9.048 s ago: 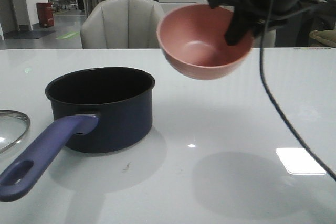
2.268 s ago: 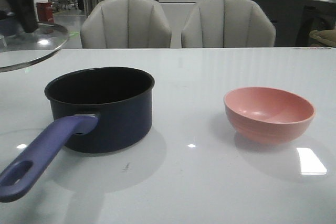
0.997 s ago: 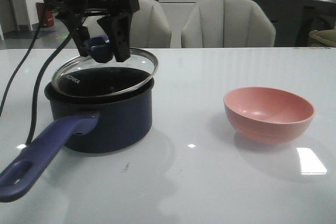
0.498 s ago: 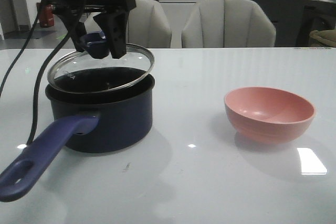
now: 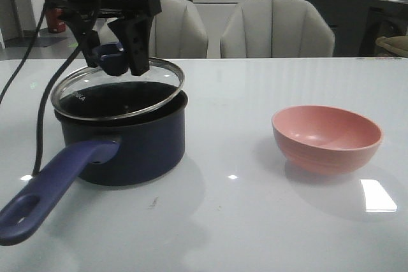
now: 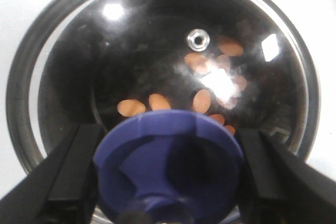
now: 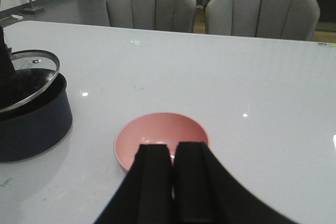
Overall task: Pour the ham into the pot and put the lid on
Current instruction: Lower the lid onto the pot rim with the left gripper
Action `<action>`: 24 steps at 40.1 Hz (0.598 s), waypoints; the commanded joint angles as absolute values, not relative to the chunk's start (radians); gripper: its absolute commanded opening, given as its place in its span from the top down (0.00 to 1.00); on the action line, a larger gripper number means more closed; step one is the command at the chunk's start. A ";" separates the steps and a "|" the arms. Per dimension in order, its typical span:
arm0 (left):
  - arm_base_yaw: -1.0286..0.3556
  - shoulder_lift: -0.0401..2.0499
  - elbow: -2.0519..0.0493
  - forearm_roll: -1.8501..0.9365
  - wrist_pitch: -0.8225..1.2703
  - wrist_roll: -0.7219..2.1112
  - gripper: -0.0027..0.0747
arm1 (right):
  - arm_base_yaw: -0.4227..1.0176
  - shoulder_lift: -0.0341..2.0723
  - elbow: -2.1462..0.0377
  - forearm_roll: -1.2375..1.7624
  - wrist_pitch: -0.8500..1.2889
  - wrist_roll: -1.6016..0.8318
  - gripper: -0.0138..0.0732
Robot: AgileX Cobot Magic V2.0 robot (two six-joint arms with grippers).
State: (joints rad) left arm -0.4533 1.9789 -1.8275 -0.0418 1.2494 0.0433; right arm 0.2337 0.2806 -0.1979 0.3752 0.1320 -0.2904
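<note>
Nearest: the pot's long purple handle [image 5: 54,189] reaches toward the front table edge. The white table [image 5: 255,221] carries only the pot and a bowl.

Mid-table, right: the pink bowl [image 5: 327,138] stands upright and looks emptied. The right gripper [image 7: 172,174] hangs on the near side of it, holding nothing, its two black fingers pressed nearly together.

Mid-table, left: the pot [image 5: 121,135]. Through the glass in the left wrist view, the ham [image 6: 202,100] lies as small orange-pink pieces on the dark bottom. The pouring step looks done.

Over the pot: the lid [image 5: 118,90], tilted, its left-hand edge low at the pot's rim and overhanging the wall, its right-hand edge raised. The left gripper [image 5: 113,55] is clamped on the blue knob [image 6: 168,163], one finger at each side.

Change: a couple of seconds back the lid was high and far left, clear of the pot. A second ago it was over the mouth but sitting right of centre. Now it has slid left, past centre, and remains cocked.

Reading: the covering is in its last stage but not seated. My guess is that it wants a small shift rightward and levelling before release, or the rim could hang up on the wall and slide off.

Far: two grey chairs [image 5: 277,27] behind the table.
</note>
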 commanded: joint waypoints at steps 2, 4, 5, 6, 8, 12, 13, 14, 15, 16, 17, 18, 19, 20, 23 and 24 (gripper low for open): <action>-0.458 1.911 -1.857 -0.052 1.230 0.042 0.67 | 0.235 0.288 -0.228 0.378 0.056 -0.291 0.66; -0.458 1.916 -1.857 -0.052 1.230 0.042 0.67 | 0.235 0.288 -0.228 0.378 0.056 -0.291 0.66; -0.458 1.918 -1.857 -0.052 1.236 0.042 0.67 | 0.235 0.288 -0.228 0.378 0.056 -0.291 0.66; -0.458 1.922 -1.857 -0.052 1.241 0.042 0.67 | 0.235 0.288 -0.228 0.378 0.056 -0.291 0.66; -0.458 1.928 -1.857 -0.052 1.251 0.042 0.67 | 0.235 0.288 -0.228 0.378 0.056 -0.291 0.66; -0.458 1.942 -1.857 -0.059 1.256 0.042 0.67 | 0.235 0.288 -0.228 0.378 0.056 -0.291 0.66; -0.458 1.947 -1.857 -0.059 1.256 0.042 0.67 | 0.235 0.288 -0.228 0.378 0.056 -0.291 0.66; -0.458 1.953 -1.857 -0.059 1.256 0.042 0.67 | 0.235 0.288 -0.228 0.378 0.056 -0.291 0.66; -0.458 1.956 -1.857 -0.059 1.256 0.042 0.67 | 0.235 0.288 -0.228 0.378 0.056 -0.291 0.66; -0.458 1.959 -1.857 -0.059 1.256 0.042 0.67 | 0.235 0.288 -0.228 0.378 0.056 -0.291 0.66; -0.458 1.961 -1.857 -0.059 1.256 0.042 0.67 | 0.235 0.288 -0.228 0.378 0.056 -0.291 0.66; -0.458 1.966 -1.857 -0.059 1.254 0.042 0.67 | 0.235 0.288 -0.228 0.378 0.056 -0.291 0.66; -0.458 1.965 -1.857 -0.059 1.252 0.042 0.67 | 0.235 0.288 -0.228 0.378 0.056 -0.291 0.66; -0.458 1.970 -1.857 -0.059 1.252 0.042 0.67 | 0.235 0.288 -0.228 0.378 0.056 -0.291 0.66; -0.458 1.972 -1.857 -0.059 1.245 0.042 0.66 | 0.235 0.288 -0.228 0.378 0.056 -0.291 0.66; -0.458 1.975 -1.857 -0.059 1.245 0.042 0.66 | 0.235 0.288 -0.228 0.378 0.056 -0.291 0.66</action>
